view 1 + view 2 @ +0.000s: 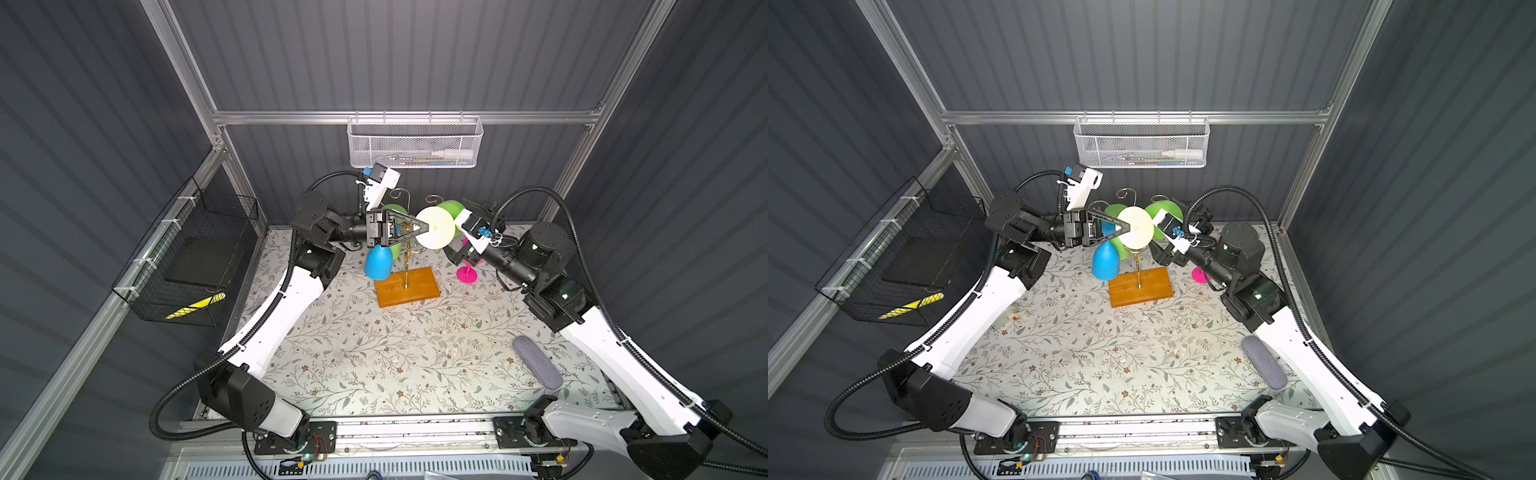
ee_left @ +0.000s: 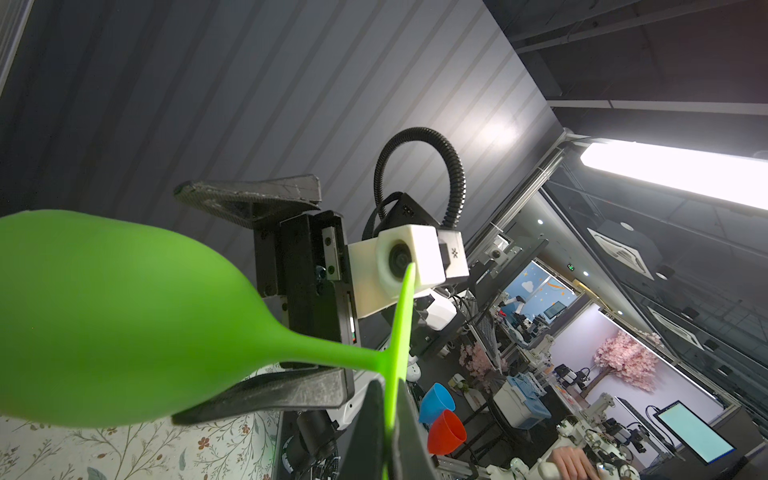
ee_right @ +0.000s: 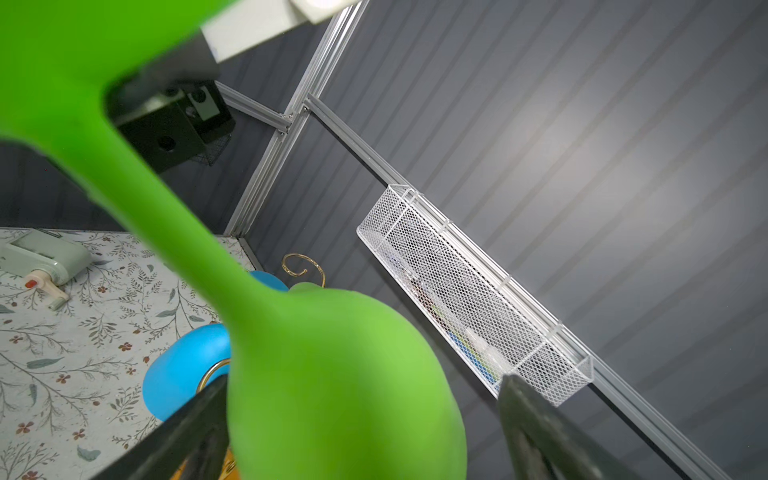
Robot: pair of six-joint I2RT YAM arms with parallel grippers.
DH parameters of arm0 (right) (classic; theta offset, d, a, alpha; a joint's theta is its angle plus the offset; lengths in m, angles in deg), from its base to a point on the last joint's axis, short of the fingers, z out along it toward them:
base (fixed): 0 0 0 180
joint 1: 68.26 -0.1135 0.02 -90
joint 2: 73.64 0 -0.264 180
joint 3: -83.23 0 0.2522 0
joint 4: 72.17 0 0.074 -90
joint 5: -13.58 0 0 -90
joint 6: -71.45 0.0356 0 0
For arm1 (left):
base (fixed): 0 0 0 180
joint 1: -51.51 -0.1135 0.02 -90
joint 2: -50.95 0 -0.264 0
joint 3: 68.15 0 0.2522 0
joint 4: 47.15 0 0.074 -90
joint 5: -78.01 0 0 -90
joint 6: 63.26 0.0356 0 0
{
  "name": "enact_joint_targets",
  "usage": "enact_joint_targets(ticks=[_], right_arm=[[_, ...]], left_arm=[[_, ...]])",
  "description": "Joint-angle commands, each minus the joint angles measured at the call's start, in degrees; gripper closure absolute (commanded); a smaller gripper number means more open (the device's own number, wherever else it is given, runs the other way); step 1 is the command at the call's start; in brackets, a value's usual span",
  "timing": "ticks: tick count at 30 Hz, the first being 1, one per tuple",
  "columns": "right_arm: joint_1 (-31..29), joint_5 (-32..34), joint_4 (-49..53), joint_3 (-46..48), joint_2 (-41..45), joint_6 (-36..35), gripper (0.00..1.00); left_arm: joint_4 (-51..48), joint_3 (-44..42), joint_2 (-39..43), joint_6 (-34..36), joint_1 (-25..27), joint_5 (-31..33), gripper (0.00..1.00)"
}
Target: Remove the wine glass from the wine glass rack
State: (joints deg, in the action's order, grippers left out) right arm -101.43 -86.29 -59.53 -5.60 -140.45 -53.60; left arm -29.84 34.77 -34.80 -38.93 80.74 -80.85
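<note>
The green wine glass lies sideways at the 5 o'clock of the wine glass rack in a top view. The left gripper pinches its foot and the right gripper is spread around its bowl. Close the right gently before the left lets go — then draw toward 3 o'clock, clear of the rack.

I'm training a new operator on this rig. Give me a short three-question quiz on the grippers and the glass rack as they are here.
1. True or false: the left gripper is shut on the green glass at its foot.
2. The right gripper has open jaws flanking which part of that glass? A bowl, B stem, C foot.
3. Fill in: the rack has a base made of ___.
Key: 1 true; 2 A; 3 wood.
</note>
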Motion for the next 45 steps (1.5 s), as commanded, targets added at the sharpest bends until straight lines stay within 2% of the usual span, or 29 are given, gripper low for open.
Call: enact_joint_targets(ticks=[1,8,15,19,30,43,45], right_arm=[[1.2,-2.6,0.7,-1.5,-1.8,1.2,0.01],[2.1,-5.2,1.9,-2.7,-4.2,2.3,0.01],[2.2,-5.0,1.4,-1.8,-3.1,3.6,0.07],[2.1,-4.9,1.1,-0.5,-1.3,4.4,0.01],[1.9,-6.9,0.1,1.0,0.9,5.9,0.01],[0.9,-4.9,-2.9,2.4,1.7,5.9,0.01],[0.7,-5.1,-2.5,2.2,1.8,5.9,0.04]], left_arm=[[6.5,-0.2,0.1,-4.4,0.7,-2.3,1.00],[11.5,-0.4,-0.6,-9.2,0.7,-2.5,1.00],[10.9,-0.4,-0.8,-9.2,0.7,-2.4,1.00],[10.7,-0.3,-1.2,-9.0,0.7,-2.2,1.00],[9.9,-0.2,-2.4,-9.6,0.3,-1.5,1.00],[8.3,0.0,-3.1,-10.0,-0.3,-0.7,1.00],[8.2,-0.1,-3.1,-10.0,-0.5,-0.5,1.00]])
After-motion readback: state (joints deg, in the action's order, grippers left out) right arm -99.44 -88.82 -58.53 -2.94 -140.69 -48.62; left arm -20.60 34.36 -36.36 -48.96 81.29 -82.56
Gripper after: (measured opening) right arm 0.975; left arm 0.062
